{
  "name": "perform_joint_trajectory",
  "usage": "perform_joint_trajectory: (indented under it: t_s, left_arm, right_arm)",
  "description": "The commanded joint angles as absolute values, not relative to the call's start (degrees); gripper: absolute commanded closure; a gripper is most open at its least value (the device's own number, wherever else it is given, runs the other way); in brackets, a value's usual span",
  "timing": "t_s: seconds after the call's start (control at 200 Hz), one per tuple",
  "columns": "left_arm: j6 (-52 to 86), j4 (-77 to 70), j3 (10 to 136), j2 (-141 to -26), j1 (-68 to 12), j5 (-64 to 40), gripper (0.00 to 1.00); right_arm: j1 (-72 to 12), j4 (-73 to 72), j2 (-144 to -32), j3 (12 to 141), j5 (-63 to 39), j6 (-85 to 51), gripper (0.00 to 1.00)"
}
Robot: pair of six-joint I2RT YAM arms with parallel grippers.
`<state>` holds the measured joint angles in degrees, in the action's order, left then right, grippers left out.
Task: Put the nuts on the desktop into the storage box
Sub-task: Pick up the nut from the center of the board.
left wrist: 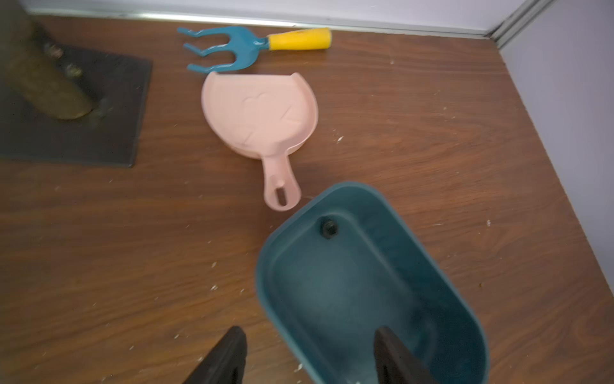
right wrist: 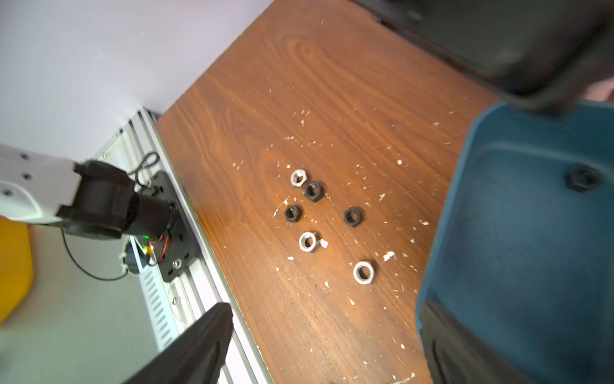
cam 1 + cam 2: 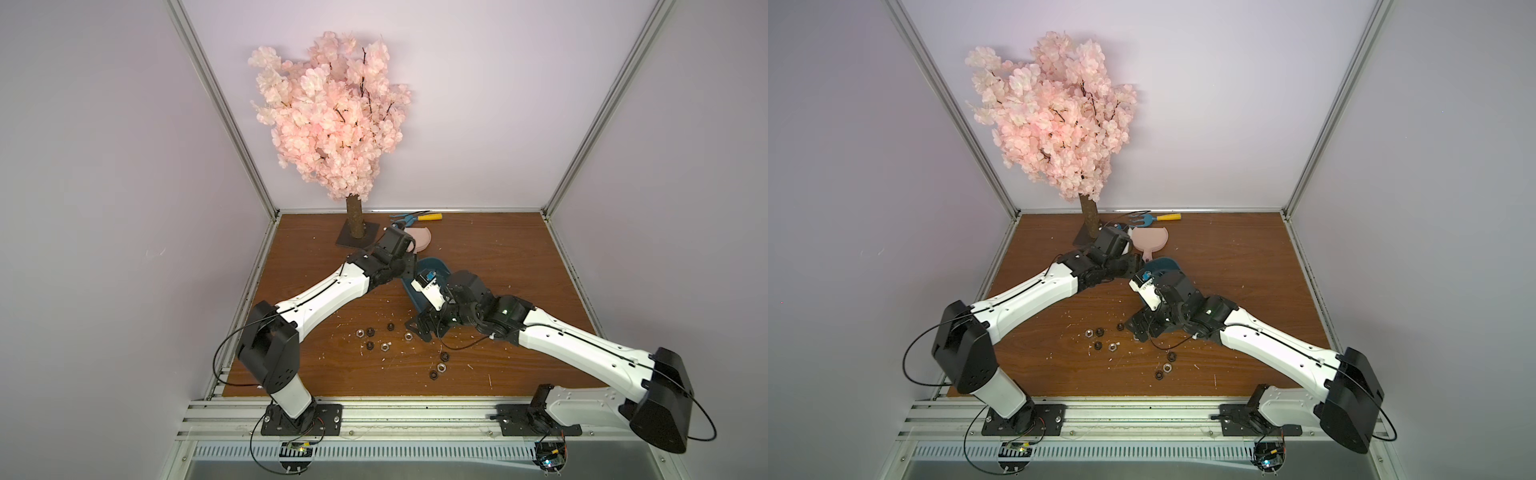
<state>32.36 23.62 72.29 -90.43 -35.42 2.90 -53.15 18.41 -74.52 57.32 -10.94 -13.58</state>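
**Storage box** (image 1: 418, 252): a dark teal tub standing mid-table (image 3: 498, 257). Its long axis runs from the handle of the pink dustpan (image 1: 259, 113) toward the right arm (image 3: 582, 340). One black nut (image 1: 329, 228) lies flat on its floor at the dustpan end.

**Nuts on the table:** nine counted in a top view, all on the robot's side of the box and outside its wall. Six form a loose group (image 3: 370, 345) and three more (image 3: 441, 367) lie nearer the front edge. Each lies flat, hole up.

**Left jaws:** spread, with nothing between them. One finger (image 1: 395, 355) hangs over the box interior and the other (image 1: 226, 359) is outside the rim over bare table. The left arm (image 3: 324, 295) reaches to the far part of the box, beyond the nuts.

**Right jaws:** spread wide and empty. One finger (image 2: 465, 349) sits at the near corner of the box and the other (image 2: 199, 349) is out toward the table edge. The group of six lies ahead of them, within the span between the two fingers.

**Judgement:** the right arm is the nearer one, so the next pick looks to be its job.
- The lone silver nut (image 2: 363, 272) is closest to its jaws and stands clear of its neighbours.
- The nuts are low and flat, so a straight descent with the fingers across opposite flats seems called for.
- One silver nut (image 2: 298, 177) and one black nut (image 2: 313, 192) touch each other — a poor first choice.
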Motion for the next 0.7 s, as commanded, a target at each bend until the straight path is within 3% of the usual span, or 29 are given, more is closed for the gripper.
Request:
perform_joint_trajectory:
  t_s: [0.0, 0.15, 0.22, 0.53, 0.696]
  left_arm:
    - [34.9, 26.7, 66.0, -83.4, -31.4, 1.2, 0.29]
    - [36.7, 27.6, 56.0, -72.8, -24.8, -0.3, 0.23]
    - [37.6, 29.0, 52.4, -68.7, -20.9, -0.6, 0.01]
    - [44.9, 40.7, 44.3, -61.9, -7.7, -1.4, 0.01]
    - [48.3, 44.0, 40.8, -62.3, -4.3, -5.2, 0.01]
  right_arm:
    - [-55.6, 19.3, -77.5, 60.9, -10.5, -11.8, 0.07]
    - [-59.0, 19.1, -83.1, 64.3, -8.7, -11.4, 0.07]
    - [-60.4, 19.5, -85.8, 65.9, -7.6, -11.3, 0.07]
    - [-63.9, 22.9, -98.8, 74.0, -3.4, -10.0, 0.09]
    - [-65.1, 23.9, -105.2, 78.6, -1.2, -10.3, 0.16]
